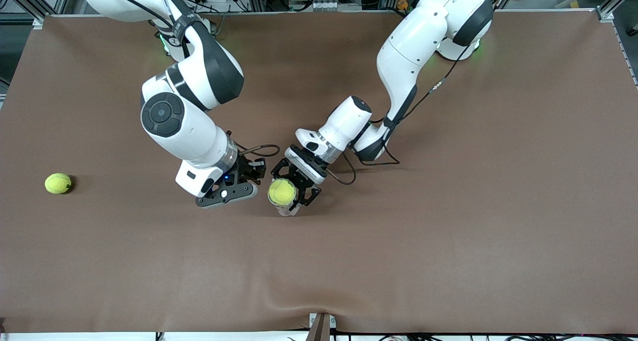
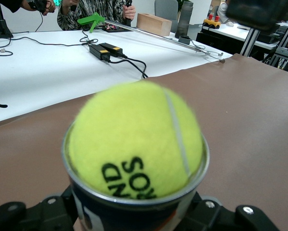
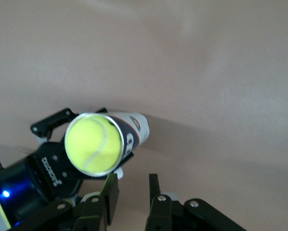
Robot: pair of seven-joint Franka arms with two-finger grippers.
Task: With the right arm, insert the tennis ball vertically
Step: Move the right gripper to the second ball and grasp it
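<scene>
Insertion looks only partly done: the tennis ball (image 1: 281, 191) sits in the mouth of the upright can (image 3: 134, 131), its top proud of the rim. The left gripper (image 1: 297, 181) clasps that can around its body, and the right gripper (image 1: 230, 194) hangs just beside it over the tabletop (image 1: 448, 231), fingers partly open with nothing between them. Left to do, I judge, is to push the ball down into the can, then retreat; a second ball (image 1: 58, 183) lies well apart toward the right arm's end.
</scene>
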